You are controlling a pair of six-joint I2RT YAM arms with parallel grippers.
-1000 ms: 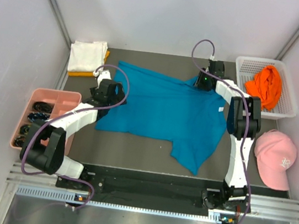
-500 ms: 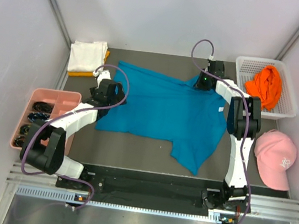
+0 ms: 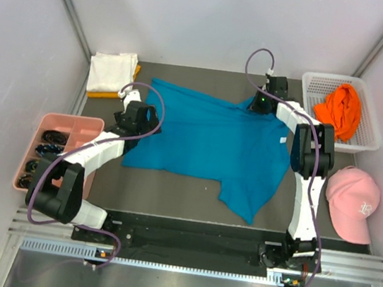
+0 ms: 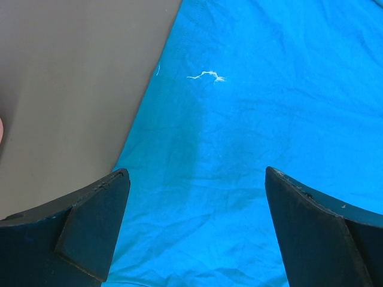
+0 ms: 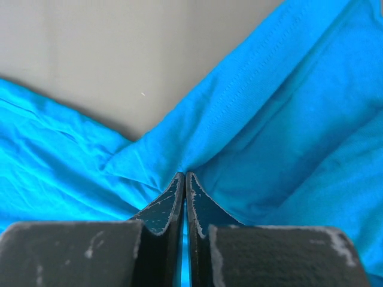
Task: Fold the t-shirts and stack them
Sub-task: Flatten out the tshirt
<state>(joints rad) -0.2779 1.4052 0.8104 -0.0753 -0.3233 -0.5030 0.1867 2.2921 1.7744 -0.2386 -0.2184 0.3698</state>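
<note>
Plainly, the teal-blue t-shirt (image 3: 206,138) lay spread open across the middle of the table (image 3: 170,194), with one sleeve trailing toward the near edge. The right gripper (image 5: 184,179) was at the shirt's far right corner, its jaws clenched tight on a small ridge of cloth where two folds met. The left gripper (image 4: 191,230) stood fully released over the shirt's left edge, holding nothing. Its fingertips were not touching the cloth.

The main risk was the thinness of that right-hand pinch. So little fabric sat between the jaws that a lift or a pull could have let it slide free and dropped the corner back in a heap. It might also have caught only the upper layer, so the shirt would have opened instead of folding over.

With the left side ungripped, a pull by the right arm alone would probably have dragged the whole shirt askew and wrinkled it. Any drag toward the far left could have pushed cloth against the folded white t-shirt (image 3: 111,69) and the yellow-orange t-shirt (image 3: 104,93) under it, upsetting that pile. The bright orange t-shirt (image 3: 342,111) sat crumpled in the white basket (image 3: 313,82), near the right arm but apart from it.
</note>
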